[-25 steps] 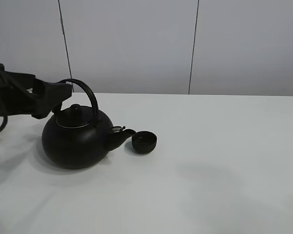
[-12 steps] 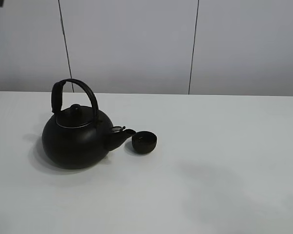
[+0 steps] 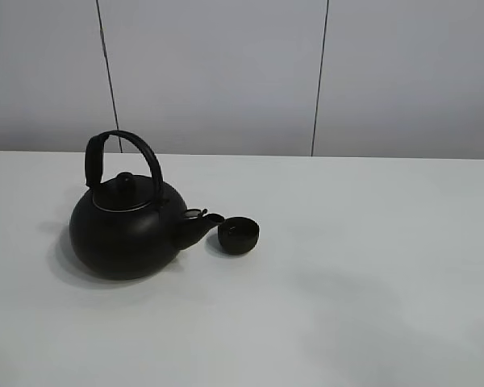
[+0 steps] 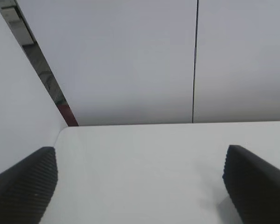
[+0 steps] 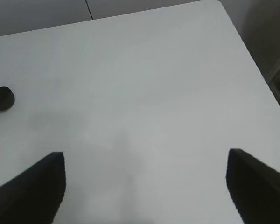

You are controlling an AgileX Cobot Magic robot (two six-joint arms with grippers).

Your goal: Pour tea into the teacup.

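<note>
**tea_bot_fan:** White table [image 3: 371,274], pale panelled wall behind. What are the grippers up to?

**armwatcher:** Left gripper [image 4: 140,186]: ribbed fingers [image 4: 25,184] spread wide, nothing between them, just bare table and wall. Right gripper [image 5: 144,186] is the same, jaws apart and empty above the tabletop.

**tea_bot_fan:** And the teacup?

**armwatcher:** Teacup [image 3: 239,235] sits upright on the table, just beside the spout of the big black kettle [image 3: 125,234], nearly touching it. From the right wrist it's a small dark disc [image 5: 1,98], well apart from that gripper.

Black claw fingers [image 4: 25,184], ribbed pads on the left claw [image 4: 140,186].
</note>
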